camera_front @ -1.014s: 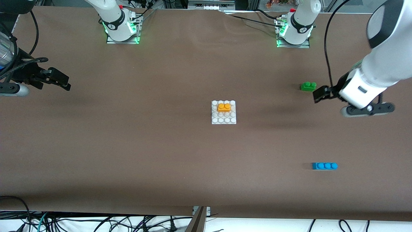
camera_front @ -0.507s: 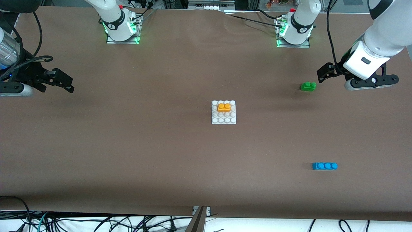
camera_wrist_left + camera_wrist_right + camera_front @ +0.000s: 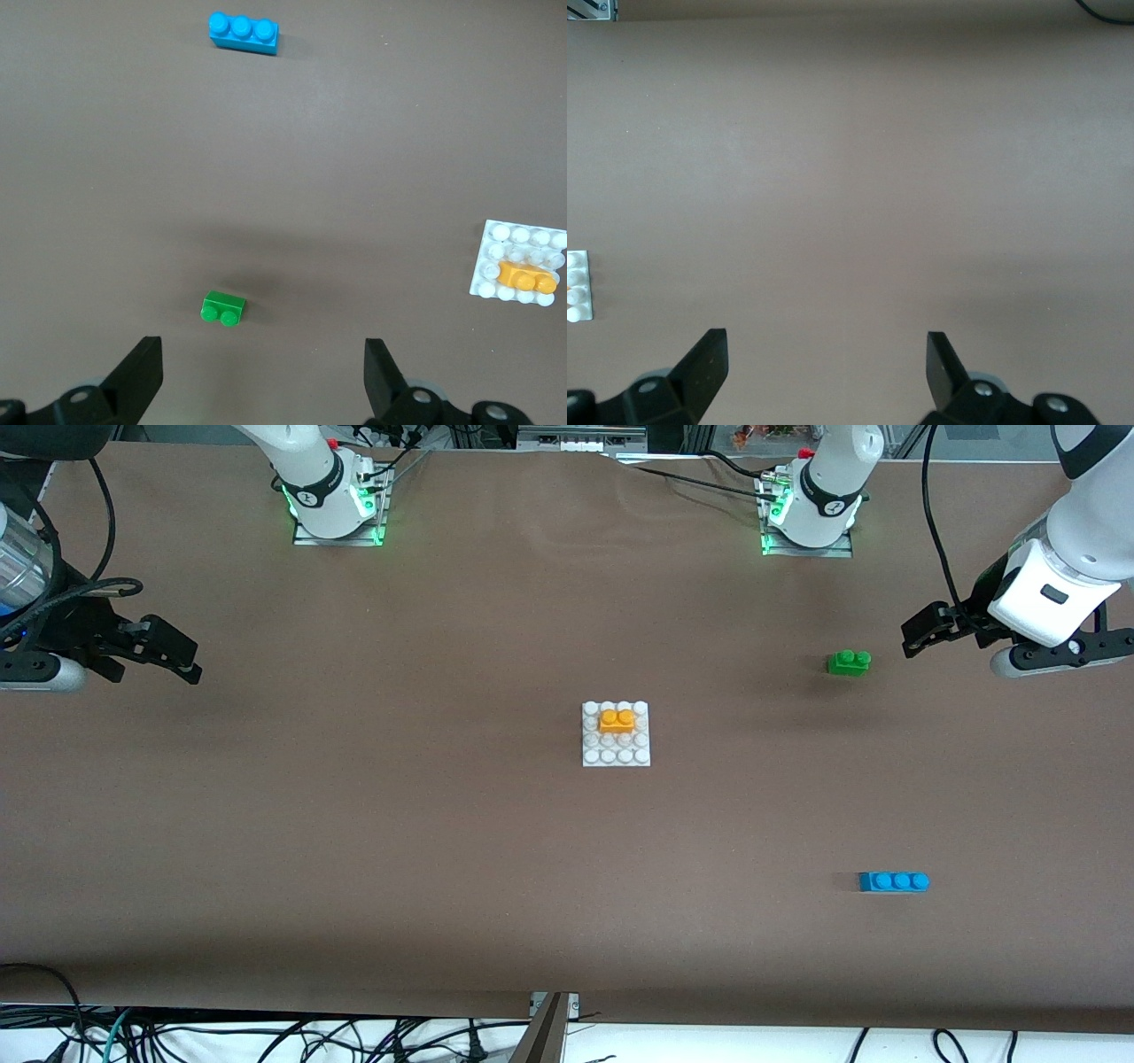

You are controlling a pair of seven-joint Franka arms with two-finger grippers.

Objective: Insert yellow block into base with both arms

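1. While both arms hang out at the table's ends, the yellow block sits seated on the base, a glossy orange-yellow brick with two round studs, in the stud rows farther from the front camera.
2. The base is a flat, square white plate of smooth domed studs, lying mid-table on the matte brown cloth.
3. The left gripper hovers over the cloth at the left arm's end, its black fingers spread wide with nothing between them.
4. The right gripper hovers over the right arm's end, fingers spread too, gripping nothing.
5. A green two-stud brick rests near the left gripper, apart from it.
6. A longer blue three-stud brick lies nearer the front camera, well apart from the green one.
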